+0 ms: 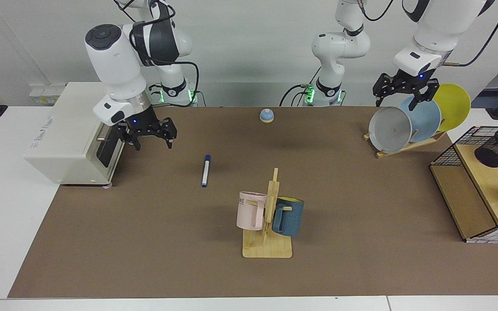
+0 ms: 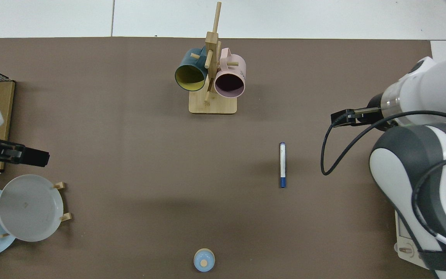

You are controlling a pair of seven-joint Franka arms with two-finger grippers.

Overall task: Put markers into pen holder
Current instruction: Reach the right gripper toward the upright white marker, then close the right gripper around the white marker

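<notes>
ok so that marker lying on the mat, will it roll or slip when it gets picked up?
The marker is a slim round barrel lying flat, so a sideways nudge would probably roll it. It looks stiff and light, and should lift easily. Its smooth white body may slip unless pinched squarely across the barrel.

Light: bright, even, overhead | Shadows: soft, faint on mat (image 1: 145, 242) | Focus: sharp | Glare: none

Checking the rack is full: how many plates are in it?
3, all leaning in the wooden rack: grey plate frontmost, blue plate behind it, yellow plate rearmost.
</notes>
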